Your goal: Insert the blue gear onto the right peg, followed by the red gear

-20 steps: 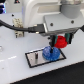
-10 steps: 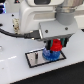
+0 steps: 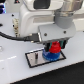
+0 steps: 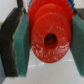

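Gripper (image 3: 54, 46) first: it is clamped on the red gear (image 3: 54, 47), and the wrist view shows this plainly, with a green pad (image 4: 22, 47) pressed against one flank of the red gear (image 4: 49, 34) and its centre hole facing the camera. Compared with earlier, the arm has come down and across; back then the red gear hung above the plate, just beside the blue gear, and now it sits low, directly over the blue gear (image 3: 51, 55).

Reading the exterior view from its left to its right: the grey plate (image 3: 35, 59) with its black rim lies bare on its left part but for a thin dark pin standing there. Further right, the blue gear rests flat on the plate, so I judge it is already seated on the right peg, which is itself hidden beneath the gears. Whether the red gear touches the blue one or hangs just above it cannot be told.

That shift suggests the first half of the task is done and the second insertion is under way; the hole must line up with the peg before release.

White table (image 3: 15, 72) carries the plate, smooth and bare around it. Behind, the arm's white casing and a black cable (image 3: 10, 35) show.
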